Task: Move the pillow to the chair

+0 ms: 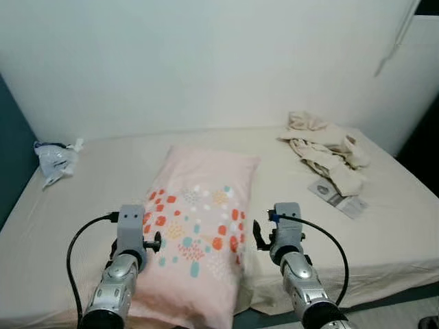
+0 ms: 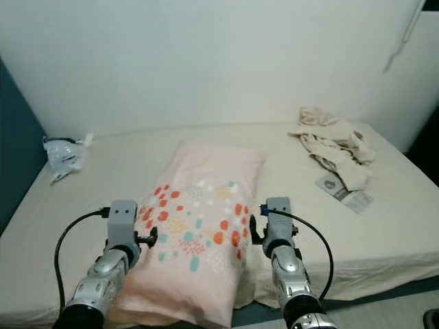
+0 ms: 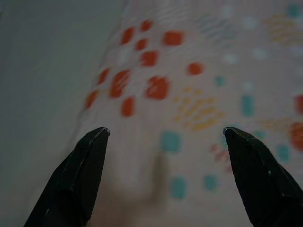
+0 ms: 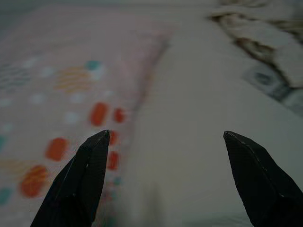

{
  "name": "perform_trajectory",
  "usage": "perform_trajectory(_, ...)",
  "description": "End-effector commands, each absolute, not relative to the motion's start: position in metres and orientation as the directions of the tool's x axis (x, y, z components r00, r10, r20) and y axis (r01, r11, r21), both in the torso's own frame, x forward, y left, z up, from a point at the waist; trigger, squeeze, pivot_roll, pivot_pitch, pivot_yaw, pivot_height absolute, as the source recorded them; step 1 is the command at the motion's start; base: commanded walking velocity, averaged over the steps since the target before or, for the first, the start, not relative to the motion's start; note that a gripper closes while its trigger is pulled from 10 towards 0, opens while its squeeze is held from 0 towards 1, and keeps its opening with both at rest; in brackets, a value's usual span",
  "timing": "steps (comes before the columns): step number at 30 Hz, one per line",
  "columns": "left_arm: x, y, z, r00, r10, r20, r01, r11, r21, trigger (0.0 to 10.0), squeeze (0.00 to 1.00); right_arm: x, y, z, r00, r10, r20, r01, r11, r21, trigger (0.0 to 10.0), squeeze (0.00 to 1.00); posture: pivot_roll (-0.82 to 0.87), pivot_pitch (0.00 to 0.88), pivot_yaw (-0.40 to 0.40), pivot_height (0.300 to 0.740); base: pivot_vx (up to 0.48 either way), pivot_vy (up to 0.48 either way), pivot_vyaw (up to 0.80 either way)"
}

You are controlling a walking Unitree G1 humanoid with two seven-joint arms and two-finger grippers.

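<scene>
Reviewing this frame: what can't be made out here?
- Chair: none in view.
- Pillow: near end cut off by the eye views' bottom edge and hidden behind the arms.
- Leaflet: print too small.
- Bundle at the bed's left edge: contents unclear.

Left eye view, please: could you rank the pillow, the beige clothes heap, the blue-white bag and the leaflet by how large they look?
1. Pillow, by far the largest, though also nearest the camera.
2. Beige clothes heap.
3. Blue-white bag and leaflet look alike in size; I would not rank them.
</scene>
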State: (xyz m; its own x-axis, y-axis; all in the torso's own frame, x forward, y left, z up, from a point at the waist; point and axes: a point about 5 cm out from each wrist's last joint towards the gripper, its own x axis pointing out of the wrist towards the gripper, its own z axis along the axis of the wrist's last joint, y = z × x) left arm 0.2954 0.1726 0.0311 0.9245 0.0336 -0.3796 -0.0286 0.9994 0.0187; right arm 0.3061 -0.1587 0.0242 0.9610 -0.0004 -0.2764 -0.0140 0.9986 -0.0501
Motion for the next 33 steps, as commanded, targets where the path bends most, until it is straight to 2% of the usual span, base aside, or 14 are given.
perform_trajectory(1,0.297,0.173,0.030,0.926,0.046,-0.374,-0.034,0.999,0.038,10.0,0.00,0.302,-0.154,0.018,0.956,0.013,-0.293,-0.031,0.998,-0.059,10.0,0.00,-0.03,0.000,-0.020,0.740,0.000,0.000,0.00)
perform_trajectory(6,0.299,0.170,0.029,0.941,0.022,-0.339,0.000,0.998,0.065,10.0,0.00,0.303,-0.149,0.018,0.954,0.040,-0.298,-0.069,0.994,-0.087,10.0,0.00,-0.03,0.000,-0.021,0.740,0.000,0.000,0.00)
perform_trajectory(9,0.297,0.164,0.024,0.938,-0.031,-0.345,0.065,0.994,0.089,10.0,0.00,0.301,-0.142,0.013,0.935,0.108,-0.339,-0.146,0.985,-0.090,10.0,0.00,-0.03,0.000,-0.021,0.740,0.000,0.000,0.00)
perform_trajectory(10,0.288,0.159,0.004,0.896,-0.078,-0.438,0.134,0.986,0.098,10.0,0.00,0.284,-0.129,-0.008,0.849,0.234,-0.474,-0.330,0.935,-0.128,10.0,0.00,-0.03,0.000,-0.021,0.740,0.000,0.000,0.00)
perform_trajectory(11,0.288,0.159,0.004,0.896,-0.078,-0.438,0.134,0.986,0.098,10.0,0.00,0.284,-0.129,-0.008,0.849,0.234,-0.474,-0.330,0.935,-0.128,10.0,0.00,-0.03,0.000,-0.021,0.740,0.000,0.000,0.00)
perform_trajectory(12,0.282,0.158,-0.005,0.867,-0.082,-0.492,0.153,0.982,0.107,10.0,0.00,0.275,-0.126,-0.019,0.799,0.261,-0.542,-0.398,0.905,-0.152,10.0,0.00,-0.03,0.000,-0.019,0.740,0.000,0.000,0.00)
perform_trajectory(13,0.282,0.158,-0.005,0.867,-0.082,-0.492,0.153,0.982,0.107,10.0,0.00,0.275,-0.126,-0.019,0.799,0.261,-0.542,-0.398,0.905,-0.152,10.0,0.00,-0.03,0.000,-0.019,0.740,0.000,0.000,0.00)
perform_trajectory(14,0.272,0.158,-0.019,0.808,-0.073,-0.585,0.194,0.970,0.146,10.0,0.00,0.265,-0.125,-0.028,0.769,0.262,-0.584,-0.431,0.886,-0.170,10.0,0.00,-0.03,0.000,-0.016,0.740,0.000,0.000,0.00)
perform_trajectory(15,0.262,0.158,-0.029,0.765,-0.076,-0.640,0.235,0.957,0.168,10.0,0.00,0.259,-0.125,-0.034,0.760,0.241,-0.603,-0.403,0.903,-0.147,10.0,0.00,-0.03,0.000,-0.011,0.740,0.000,0.000,0.00)
perform_trajectory(18,0.238,0.148,-0.049,0.691,-0.163,-0.705,0.306,0.949,0.081,10.0,0.00,0.245,-0.132,-0.046,0.748,0.158,-0.645,-0.265,0.962,-0.070,10.0,0.00,-0.05,0.000,0.007,0.740,0.000,0.000,0.00)
perform_trajectory(24,0.237,0.148,-0.049,0.715,-0.171,-0.678,0.272,0.961,0.043,10.0,0.00,0.235,-0.135,-0.054,0.716,0.179,-0.675,-0.274,0.961,-0.036,10.0,0.00,-0.06,0.000,0.015,0.740,0.000,0.000,0.00)
perform_trajectory(29,0.230,0.140,-0.054,0.683,-0.203,-0.701,0.332,0.942,0.051,10.0,0.00,0.231,-0.139,-0.055,0.737,0.155,-0.658,-0.225,0.974,-0.023,10.0,0.00,-0.06,0.000,0.003,0.740,0.000,0.000,0.00)
perform_trajectory(33,0.228,0.140,-0.055,0.692,-0.190,-0.696,0.321,0.945,0.061,10.0,0.00,0.230,-0.143,-0.056,0.743,0.143,-0.654,-0.208,0.978,-0.022,10.0,0.00,-0.06,0.000,-0.002,0.740,0.000,0.000,0.00)
